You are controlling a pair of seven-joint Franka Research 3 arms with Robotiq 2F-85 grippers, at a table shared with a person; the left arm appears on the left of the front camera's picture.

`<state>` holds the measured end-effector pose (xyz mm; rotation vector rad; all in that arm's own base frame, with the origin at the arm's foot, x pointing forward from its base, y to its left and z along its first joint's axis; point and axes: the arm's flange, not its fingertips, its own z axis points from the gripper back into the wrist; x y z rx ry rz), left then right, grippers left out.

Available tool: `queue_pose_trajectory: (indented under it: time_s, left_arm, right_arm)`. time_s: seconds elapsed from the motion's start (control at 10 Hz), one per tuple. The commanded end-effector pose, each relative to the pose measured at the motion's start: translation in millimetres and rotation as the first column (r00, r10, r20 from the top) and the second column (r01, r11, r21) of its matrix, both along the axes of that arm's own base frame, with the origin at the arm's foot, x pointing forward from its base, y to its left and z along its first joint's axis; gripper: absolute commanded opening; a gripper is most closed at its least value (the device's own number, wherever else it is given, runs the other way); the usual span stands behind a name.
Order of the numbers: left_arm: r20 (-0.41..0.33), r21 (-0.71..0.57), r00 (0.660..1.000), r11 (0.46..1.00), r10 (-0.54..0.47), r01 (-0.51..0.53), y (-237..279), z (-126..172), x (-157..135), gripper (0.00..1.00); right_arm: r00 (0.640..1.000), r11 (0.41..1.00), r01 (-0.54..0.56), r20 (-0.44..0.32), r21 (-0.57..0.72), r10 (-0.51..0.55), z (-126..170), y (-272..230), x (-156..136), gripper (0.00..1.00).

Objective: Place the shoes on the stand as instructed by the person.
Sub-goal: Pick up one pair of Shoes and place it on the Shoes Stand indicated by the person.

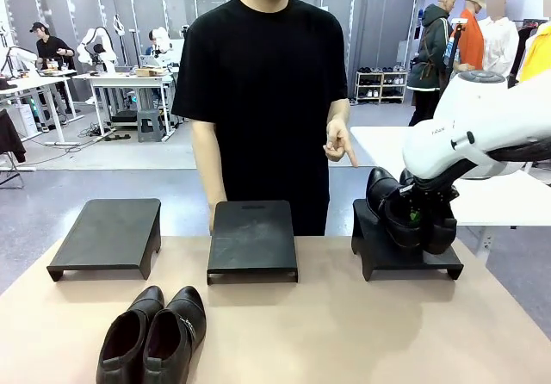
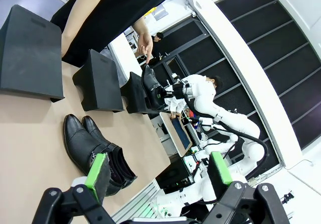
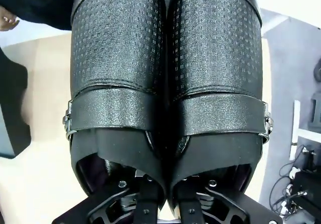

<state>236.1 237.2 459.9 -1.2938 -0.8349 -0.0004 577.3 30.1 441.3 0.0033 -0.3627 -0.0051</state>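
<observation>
- Your left gripper [image 2: 158, 159] stands at the bottom edge of the left wrist view, its green-padded fingers spread wide with nothing between them.
- The near pair of shoes [image 1: 153, 337] lies at the lower left of the front view on the table [image 1: 362, 341], a matte tan surface. The two shoes touch side by side. They are glossy black leather with tapered toes and open collars.
- Three stands sit in a row across mid-frame, well apart. The left stand [image 1: 108, 233], middle stand [image 1: 252, 236] and right stand [image 1: 405, 263] are flat matte black slabs with rounded corners on short legs.
- Your right gripper [image 1: 417, 219] is clamped on the held pair of shoes [image 3: 165, 58], its black fingers reaching into the two collars. The vamps show a fine embossed grid, each crossed by a smooth strap with a metal buckle.
- That pair hangs tilted at the right stand, mid-right of the frame, toes up and to the left. You cannot tell whether the heels touch the slab.
- The person [image 1: 267, 83], in a plain black T-shirt, stands behind the middle stand, one hand [image 1: 338, 143] pointing downward.
</observation>
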Motion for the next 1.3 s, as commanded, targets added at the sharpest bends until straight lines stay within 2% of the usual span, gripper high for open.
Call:
queue_pose_trajectory:
  time_s: [0.0,0.2,0.8,1.2]
  left_arm:
    - [0.013,-0.001,1.000,1.000,-0.011,0.011,1,-1,-1,1.00]
    - [0.013,-0.001,1.000,1.000,-0.011,0.011,1,-1,-1,1.00]
    - [0.013,-0.001,1.000,1.000,-0.011,0.011,1,-1,-1,1.00]
    - [0.013,-0.001,1.000,1.000,-0.011,0.011,1,-1,-1,1.00]
  right_arm:
    - [0.998,1.000,0.019,0.055,-0.025,-0.017,-4,4,12,0.08]
    - [0.997,0.999,0.027,0.074,-0.018,-0.026,-17,6,17,0.08]
    - [0.998,0.999,0.036,0.060,-0.012,-0.035,-33,8,21,0.08]
    - [0.996,0.999,0.044,0.072,0.003,-0.044,-30,8,12,0.86]
